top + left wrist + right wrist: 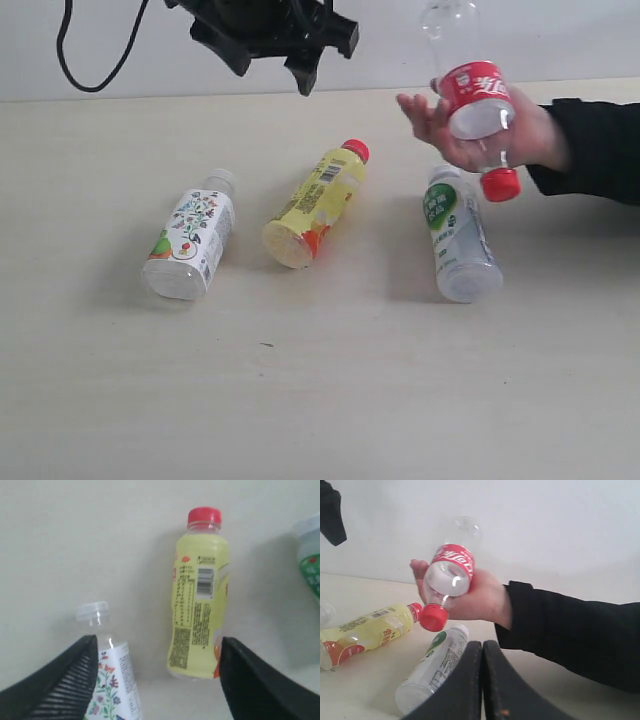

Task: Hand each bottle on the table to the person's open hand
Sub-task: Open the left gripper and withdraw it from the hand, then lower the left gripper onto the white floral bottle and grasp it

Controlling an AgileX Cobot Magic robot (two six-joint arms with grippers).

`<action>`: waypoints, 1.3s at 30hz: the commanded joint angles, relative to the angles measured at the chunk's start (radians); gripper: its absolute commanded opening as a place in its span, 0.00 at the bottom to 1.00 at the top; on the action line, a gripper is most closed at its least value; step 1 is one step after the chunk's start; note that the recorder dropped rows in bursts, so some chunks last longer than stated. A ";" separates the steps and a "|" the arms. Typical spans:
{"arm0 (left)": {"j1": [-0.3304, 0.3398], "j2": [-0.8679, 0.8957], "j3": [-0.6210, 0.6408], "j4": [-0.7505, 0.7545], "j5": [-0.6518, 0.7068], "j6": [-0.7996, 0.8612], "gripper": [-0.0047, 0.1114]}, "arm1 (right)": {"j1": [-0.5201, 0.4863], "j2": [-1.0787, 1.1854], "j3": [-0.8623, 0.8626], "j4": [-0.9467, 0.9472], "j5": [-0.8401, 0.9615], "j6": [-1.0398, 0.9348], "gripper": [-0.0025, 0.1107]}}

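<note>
Three bottles lie on the pale table [320,400]: a white floral one [192,245] [112,680], a yellow one with a red cap [315,205] [200,600] [365,630], and a clear one with a green-white label [458,235] [432,667]. The person's hand [430,120] [480,597] holds the Coca-Cola bottle [475,100] [451,570] cap-down above the green-white bottle. My left gripper [272,70] [157,645] hangs open and empty high above the floral and yellow bottles. The right gripper [482,645] is shut on nothing, high above the table, and does not show in the exterior view.
The person's black sleeve [590,150] reaches in from the right edge. A black cable [90,70] loops from my left arm in front of the white wall at the back left. Bare table lies in front of the bottles.
</note>
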 commanded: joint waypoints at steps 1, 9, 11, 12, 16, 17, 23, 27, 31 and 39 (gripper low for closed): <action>-0.005 -0.044 0.114 0.059 -0.001 0.005 0.61 | 0.003 -0.005 0.005 0.000 -0.003 0.001 0.02; 0.023 -0.074 0.306 0.076 -0.001 -0.017 0.61 | 0.003 -0.005 0.005 0.002 -0.003 0.001 0.02; 0.041 -0.074 0.346 0.075 -0.014 -0.035 0.61 | 0.003 -0.005 0.005 0.002 -0.003 0.001 0.02; 0.051 -0.077 0.371 0.072 -0.034 -0.040 0.61 | 0.003 -0.005 0.005 0.002 -0.003 0.001 0.02; 0.099 -0.080 0.468 0.059 -0.112 -0.052 0.61 | 0.003 -0.005 0.005 0.002 -0.003 0.001 0.02; 0.113 -0.080 0.494 0.044 -0.130 -0.052 0.61 | 0.003 -0.005 0.005 0.002 -0.003 0.001 0.02; 0.185 -0.080 0.592 -0.075 -0.263 -0.048 0.61 | 0.003 -0.005 0.005 0.002 -0.003 0.001 0.02; 0.202 -0.080 0.602 -0.098 -0.280 -0.046 0.61 | 0.003 -0.005 0.005 0.002 -0.003 0.001 0.02; 0.202 -0.080 0.602 -0.125 -0.290 -0.037 0.61 | 0.003 -0.005 0.005 0.002 -0.003 0.001 0.02; 0.202 -0.080 0.602 -0.192 -0.311 0.032 0.61 | 0.003 -0.005 0.005 0.002 -0.003 0.001 0.02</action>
